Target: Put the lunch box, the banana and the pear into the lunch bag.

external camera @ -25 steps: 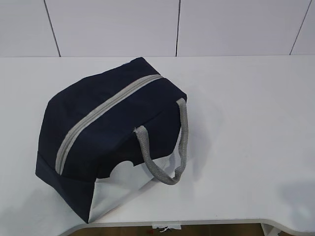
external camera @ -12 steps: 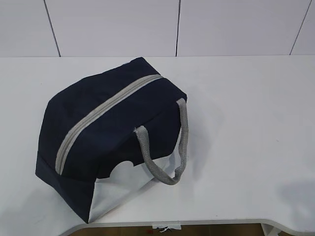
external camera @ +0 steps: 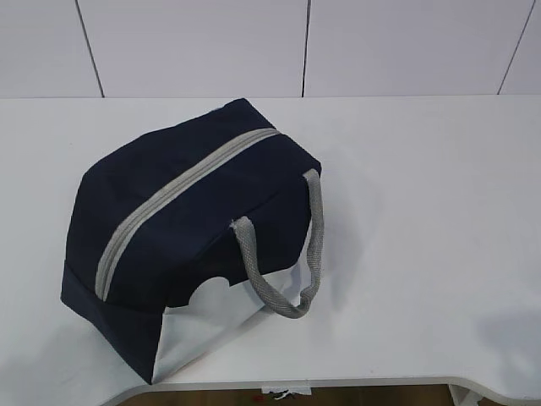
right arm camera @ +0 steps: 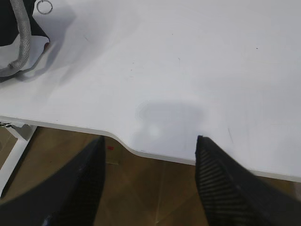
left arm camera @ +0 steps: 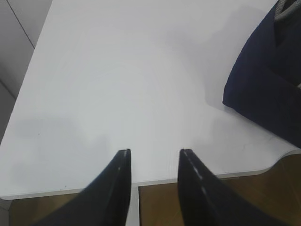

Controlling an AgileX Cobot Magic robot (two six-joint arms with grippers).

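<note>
The navy lunch bag (external camera: 182, 224) stands on the white table (external camera: 423, 211), left of centre, its grey zipper (external camera: 169, 199) closed along the top and a grey handle (external camera: 292, 254) hanging over the white side panel. Its corner shows in the left wrist view (left arm camera: 268, 80); its handle (right arm camera: 21, 42) and metal ring pull (right arm camera: 44, 7) show in the right wrist view. My left gripper (left arm camera: 154, 153) is open and empty over the table's front edge, left of the bag. My right gripper (right arm camera: 149, 139) is open and empty over the front edge, right of the bag. Lunch box, banana and pear are out of view.
The table's front edge has a curved cut-out (right arm camera: 131, 148) under my right gripper, with brown floor (right arm camera: 150, 188) below. A white panelled wall (external camera: 304, 46) stands behind the table. A white table leg (right arm camera: 16, 146) shows at the left.
</note>
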